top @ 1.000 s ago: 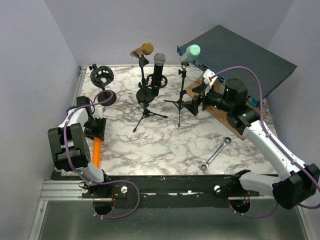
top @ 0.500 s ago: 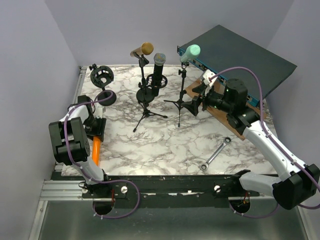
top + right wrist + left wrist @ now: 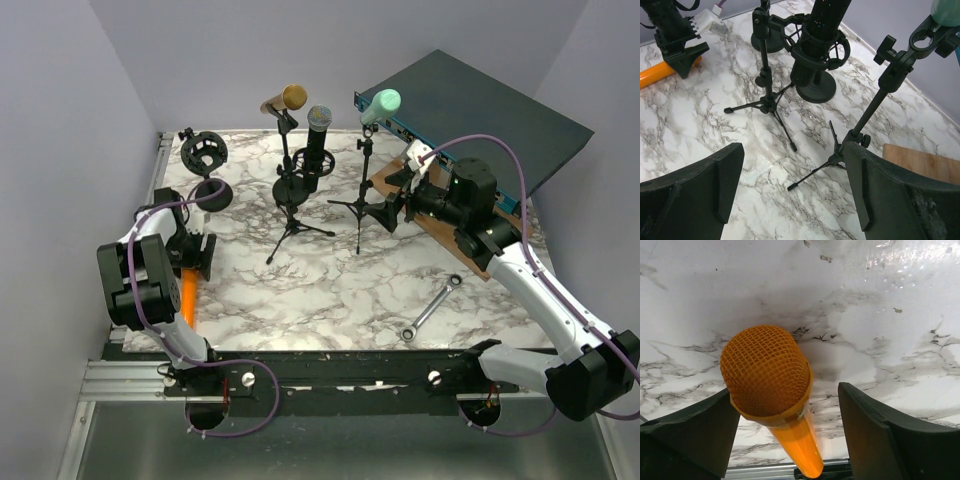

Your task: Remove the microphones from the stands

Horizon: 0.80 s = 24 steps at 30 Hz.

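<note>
Left claw (image 3: 785,392) | parted | orange mesh-domed microphone (image 3: 767,375) | veined marble table (image 3: 880,315)

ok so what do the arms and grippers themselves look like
The left arm and right arm have black joint housings joined by white link shells, each with a purple cable looping alongside. The left gripper and right gripper have broad, flat, matte-black wedge-shaped fingers. A white connector sits at the right wrist.
</note>
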{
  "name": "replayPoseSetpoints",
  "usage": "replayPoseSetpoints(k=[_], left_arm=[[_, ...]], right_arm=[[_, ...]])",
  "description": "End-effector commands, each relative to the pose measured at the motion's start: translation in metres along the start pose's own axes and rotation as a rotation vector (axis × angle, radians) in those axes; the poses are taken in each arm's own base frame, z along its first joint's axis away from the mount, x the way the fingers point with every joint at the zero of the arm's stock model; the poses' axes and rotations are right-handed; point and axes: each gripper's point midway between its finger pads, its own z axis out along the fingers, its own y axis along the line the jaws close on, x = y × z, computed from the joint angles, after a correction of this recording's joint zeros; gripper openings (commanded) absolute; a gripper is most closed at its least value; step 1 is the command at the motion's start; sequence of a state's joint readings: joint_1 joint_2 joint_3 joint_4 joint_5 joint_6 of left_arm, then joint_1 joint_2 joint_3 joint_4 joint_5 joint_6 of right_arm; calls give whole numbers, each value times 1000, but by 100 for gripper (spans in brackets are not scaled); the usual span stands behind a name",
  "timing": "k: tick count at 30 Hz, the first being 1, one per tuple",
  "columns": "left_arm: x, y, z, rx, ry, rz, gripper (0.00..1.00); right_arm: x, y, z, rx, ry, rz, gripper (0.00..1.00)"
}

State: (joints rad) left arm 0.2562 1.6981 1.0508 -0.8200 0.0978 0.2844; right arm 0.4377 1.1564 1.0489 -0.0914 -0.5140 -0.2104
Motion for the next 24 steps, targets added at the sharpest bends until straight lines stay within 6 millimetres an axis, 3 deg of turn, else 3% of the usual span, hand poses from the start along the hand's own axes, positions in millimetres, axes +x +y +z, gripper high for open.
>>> replayPoseSetpoints(k=[1,7,15,19,24], left_arm=[[-2,0,-19,4,-59,7,80],[-6,-3,-58,14,-211,49,97],[-18,-6,-109,-16,-447,162,98],[-45,-3,-141,-39,-631,184,99],[-97,3,-177,-3,-853,184,97]], right_arm=[[-7,6,-3,-20,-29,-26,89],[-7,7,-2,-25,-29,-25,89],[-6,7,0,-32,-24,-21,89],[-6,6,1,-33,-24,-21,89],[-6,6,3,-39,-24,-21,89]])
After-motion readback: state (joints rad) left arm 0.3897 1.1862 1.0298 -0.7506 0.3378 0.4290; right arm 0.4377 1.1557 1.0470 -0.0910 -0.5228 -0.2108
